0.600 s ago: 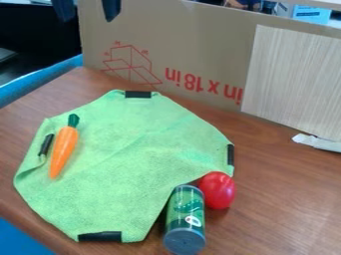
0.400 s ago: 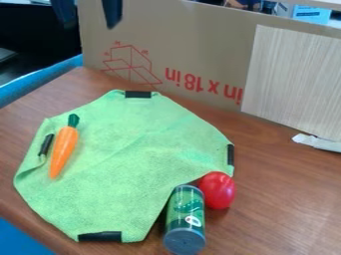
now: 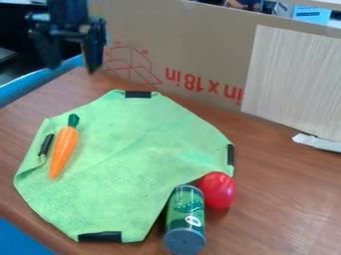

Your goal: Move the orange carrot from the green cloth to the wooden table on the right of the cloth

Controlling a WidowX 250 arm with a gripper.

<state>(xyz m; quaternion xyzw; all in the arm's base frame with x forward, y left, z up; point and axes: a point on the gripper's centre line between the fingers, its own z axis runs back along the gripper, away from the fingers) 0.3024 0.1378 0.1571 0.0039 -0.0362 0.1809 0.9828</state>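
Jaws parted and empty, the gripper [image 3: 72,52] hangs by the tabletop's [image 3: 279,199] far left corner — nothing grasped — while the carrot [image 3: 64,146] lies untouched toward the green cloth's [image 3: 133,154] left edge, canister [image 3: 184,211] and red toy [image 3: 218,190] beside its near right edge.

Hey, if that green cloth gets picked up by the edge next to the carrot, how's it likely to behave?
The green cloth will probably be floppy, since it shows creases and a curled edge there. The orange carrot lies on top near that edge, so it would likely slide or roll. The black strip there might feel stiffer.
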